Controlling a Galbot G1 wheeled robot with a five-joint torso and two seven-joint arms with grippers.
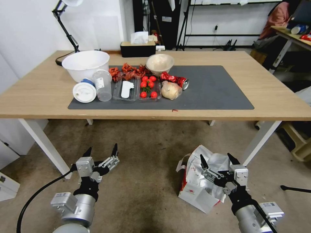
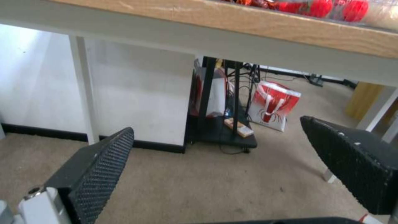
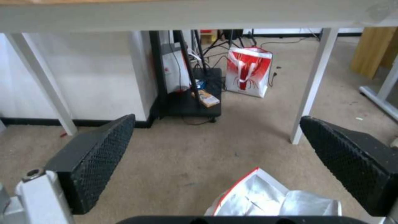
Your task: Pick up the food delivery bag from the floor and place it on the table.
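1. Table (image 1: 246,97): spanned the upper half of the head view, light-wood top on white legs, dark grey mat (image 1: 210,87) across its middle.
2. Floor (image 1: 149,168): grey-brown, stained, filled the lower half of the head view.
3. Food delivery bag (image 1: 197,191): sat on the floor at lower right of the head view, in front of the table's right front leg, mouth open, foil lining showing; in the right wrist view its rim (image 3: 248,199) lay at bottom centre.
4. Right gripper (image 1: 219,158): hovered just over the bag's open top, fingers spread wide, nothing held.
5. Left gripper (image 1: 101,150): hung over bare floor at lower left, well apart from the bag, fingers spread wide, nothing held.
6. White bowl (image 1: 86,64), lidded cup (image 1: 84,92), tomato tray (image 1: 149,89), crushed red can (image 1: 175,80): clustered on the mat's left part.
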